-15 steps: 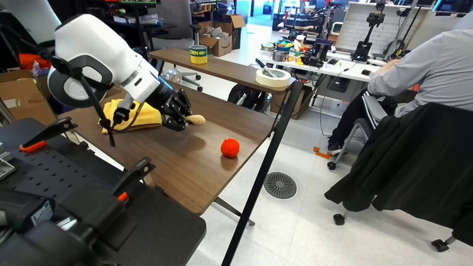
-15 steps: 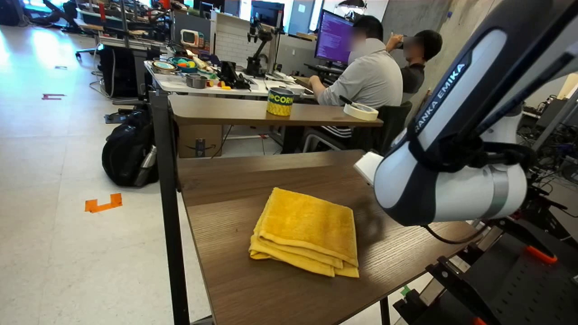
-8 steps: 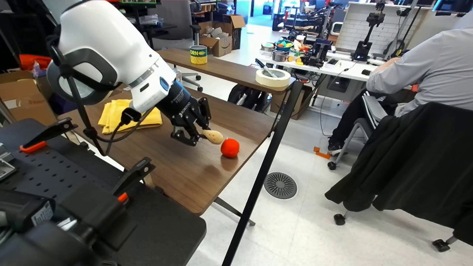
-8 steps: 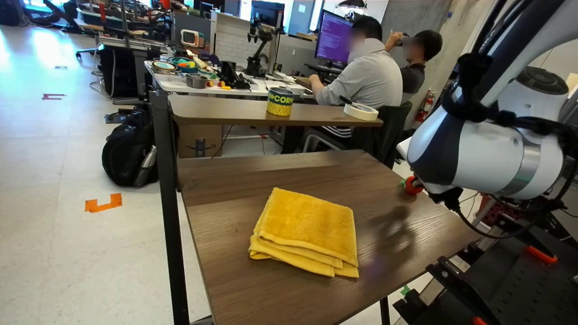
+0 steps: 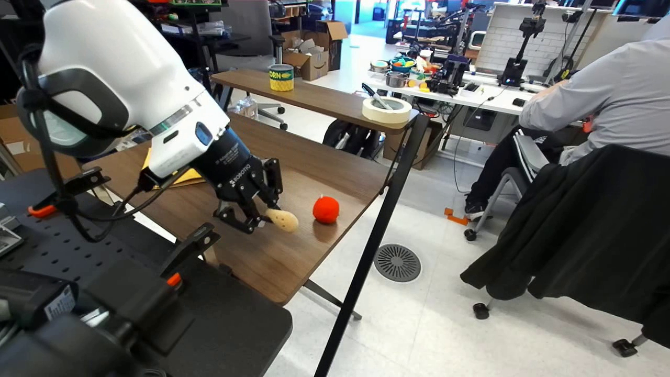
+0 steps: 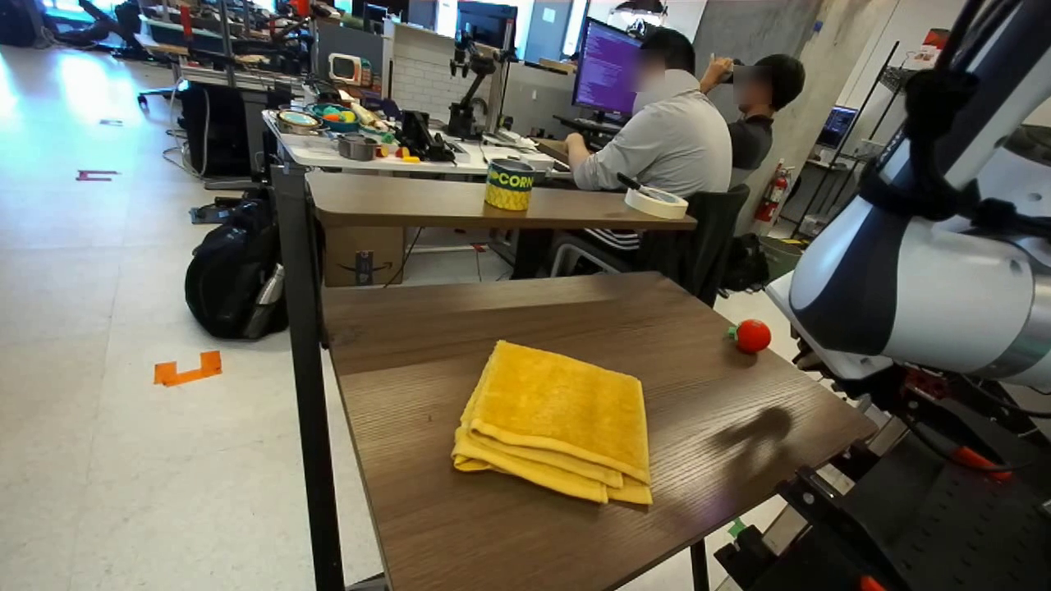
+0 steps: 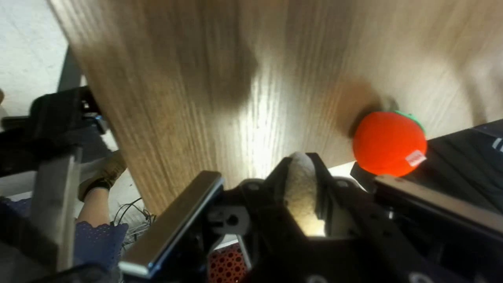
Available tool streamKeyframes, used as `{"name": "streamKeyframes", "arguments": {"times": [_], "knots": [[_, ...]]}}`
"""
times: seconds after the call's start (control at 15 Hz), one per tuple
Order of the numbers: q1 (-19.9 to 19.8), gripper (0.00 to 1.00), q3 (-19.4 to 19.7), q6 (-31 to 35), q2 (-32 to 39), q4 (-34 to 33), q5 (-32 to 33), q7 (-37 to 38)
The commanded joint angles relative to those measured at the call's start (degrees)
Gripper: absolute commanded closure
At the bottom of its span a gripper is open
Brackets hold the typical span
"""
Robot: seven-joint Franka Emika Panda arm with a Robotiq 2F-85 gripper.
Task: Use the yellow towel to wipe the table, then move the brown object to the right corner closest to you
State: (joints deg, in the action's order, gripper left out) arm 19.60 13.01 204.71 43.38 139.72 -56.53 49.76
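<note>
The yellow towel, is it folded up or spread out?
Folded. In an exterior view, the towel lies on the table in stacked layers, their edges showing one above another.

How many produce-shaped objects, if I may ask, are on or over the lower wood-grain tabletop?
2: the brown potato, gripped by the claw over the tabletop, and the red tomato, resting near its edge. Anything under the yellow towel would be hidden.

A pale tiled floor [image 5: 434, 335] rings a round slotted drain [image 5: 397, 263] in an exterior view. Behind a cluttered white desk [image 5: 500, 102] stands a white brick-patterned panel [image 5: 497, 47]. In an exterior view, a fire extinguisher [image 6: 773, 193] is near a concrete wall [image 6: 825, 90]; light glares off the far floor.
</note>
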Motion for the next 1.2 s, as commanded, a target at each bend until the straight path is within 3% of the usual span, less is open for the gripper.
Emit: {"name": "streamKeyframes", "arguments": {"times": [0.0, 0.07, 0.13, 0.67, 1.13], "knots": [[0.06, 0.97, -1.63, 9.73, 0.21, 4.25, 1.39, 2.65], [-0.12, 0.61, -1.82, 9.93, 0.18, 4.38, 1.86, 3.43], [-0.31, 0.60, -2.06, 10.20, -0.04, 4.32, 2.51, 4.29], [-1.19, 0.03, -4.33, 11.20, -5.49, 8.09, 8.31, 6.82], [-4.22, 0.00, -11.07, 7.99, -22.52, 17.15, 13.99, 14.39]]}}
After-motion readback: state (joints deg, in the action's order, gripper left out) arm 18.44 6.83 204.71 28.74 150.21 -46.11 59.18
